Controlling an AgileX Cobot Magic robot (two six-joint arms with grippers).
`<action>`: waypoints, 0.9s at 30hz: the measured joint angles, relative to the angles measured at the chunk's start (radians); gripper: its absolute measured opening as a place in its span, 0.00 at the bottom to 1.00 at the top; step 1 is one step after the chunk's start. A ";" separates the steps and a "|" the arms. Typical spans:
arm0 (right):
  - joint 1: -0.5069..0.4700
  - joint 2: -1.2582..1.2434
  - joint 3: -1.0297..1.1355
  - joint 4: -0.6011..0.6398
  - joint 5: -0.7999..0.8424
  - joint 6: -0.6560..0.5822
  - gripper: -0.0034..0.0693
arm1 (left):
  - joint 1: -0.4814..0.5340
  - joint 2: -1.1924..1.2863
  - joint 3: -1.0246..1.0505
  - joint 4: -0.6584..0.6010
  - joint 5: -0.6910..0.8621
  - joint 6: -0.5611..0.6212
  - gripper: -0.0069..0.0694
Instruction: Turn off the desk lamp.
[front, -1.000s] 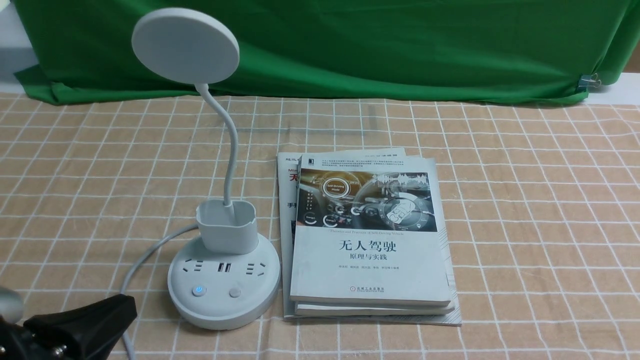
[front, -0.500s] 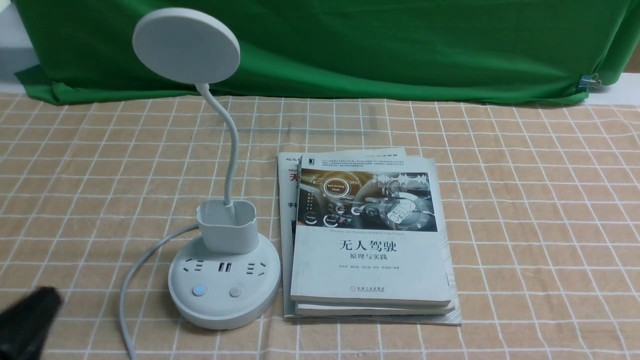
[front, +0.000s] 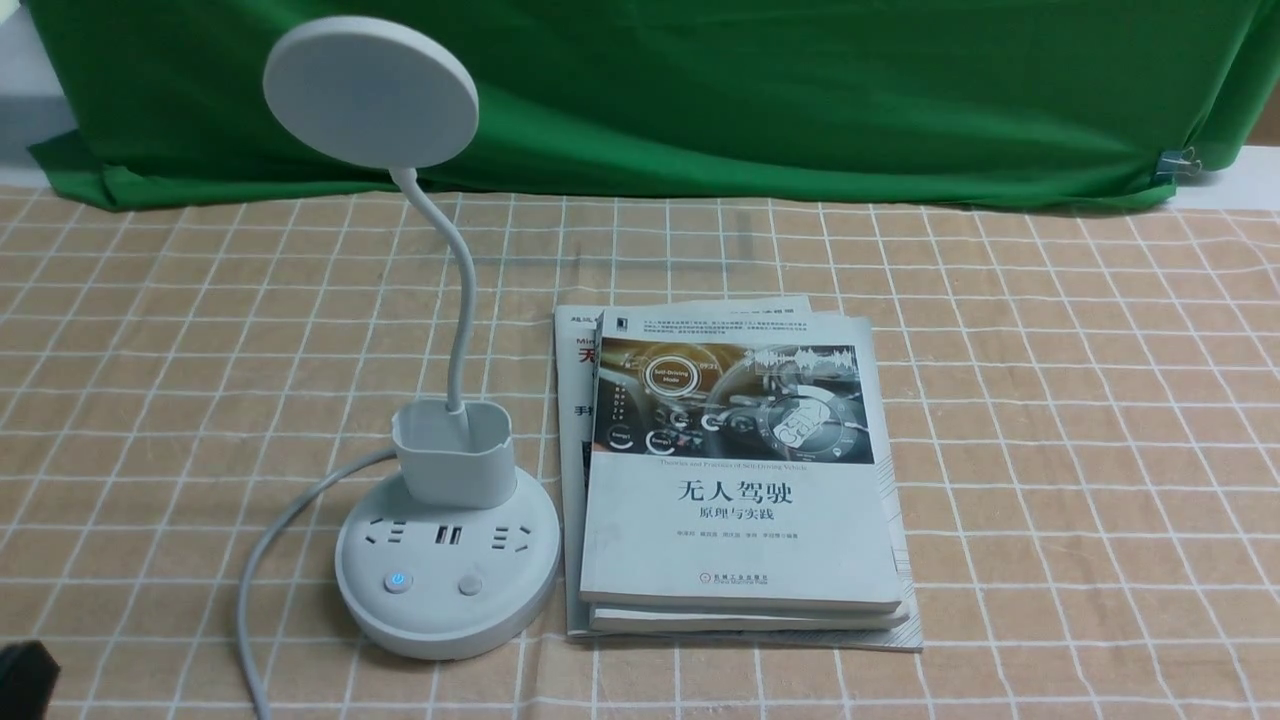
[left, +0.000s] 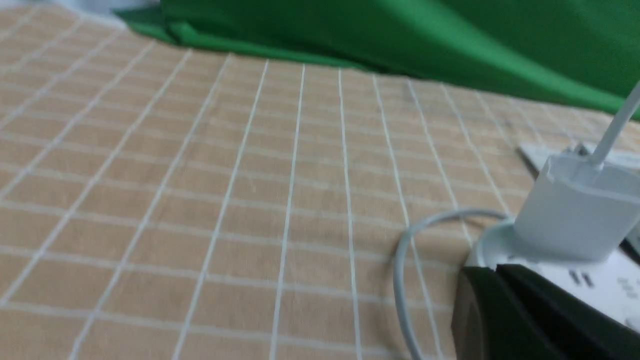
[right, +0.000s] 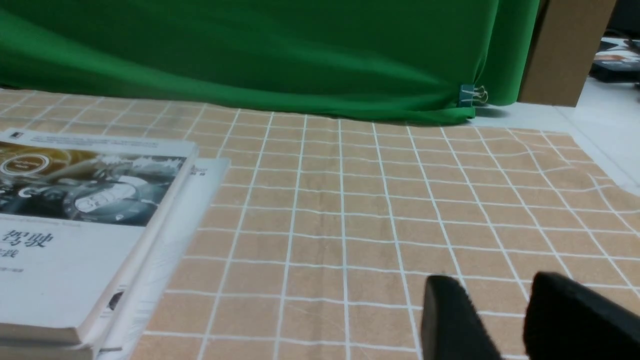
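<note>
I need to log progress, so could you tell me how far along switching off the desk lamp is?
It looks done: the desk lamp's head is unlit, though it has a button glowing blue. The left gripper sits at the frame corner, away from the base. No pressing seems to remain.

Only a black corner of the left gripper (front: 22, 675) shows in the front view, low and apart from the desk lamp (front: 446, 560); its wrist view cannot settle how its jaws stand. The right gripper (right: 505, 312) hangs with a narrow gap between its black fingers (right: 450, 320).
</note>
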 joint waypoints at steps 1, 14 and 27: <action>0.000 0.000 0.000 0.000 0.000 0.000 0.38 | 0.000 0.000 0.000 0.000 0.025 -0.007 0.09; 0.000 0.000 0.000 0.000 0.000 0.000 0.38 | 0.000 0.000 0.000 0.000 0.041 -0.010 0.09; 0.000 0.000 0.000 0.000 0.000 0.000 0.38 | 0.000 0.000 0.000 0.000 0.041 -0.010 0.09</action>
